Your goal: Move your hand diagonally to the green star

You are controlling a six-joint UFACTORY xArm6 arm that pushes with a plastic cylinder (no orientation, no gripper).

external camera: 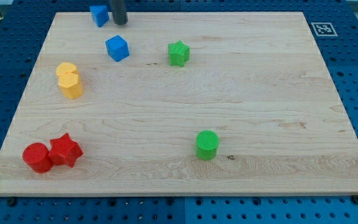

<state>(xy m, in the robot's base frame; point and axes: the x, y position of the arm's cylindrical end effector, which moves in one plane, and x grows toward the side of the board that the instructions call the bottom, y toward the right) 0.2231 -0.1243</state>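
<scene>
The green star lies in the upper middle of the wooden board. My tip is at the view's top, up and to the left of the star, well apart from it. It stands just right of a blue block at the board's top edge. A blue cube lies below my tip, left of the star.
A yellow block lies at the left. A red cylinder and a red star touch at the bottom left. A green cylinder stands at the lower middle. A marker tag sits at the top right corner.
</scene>
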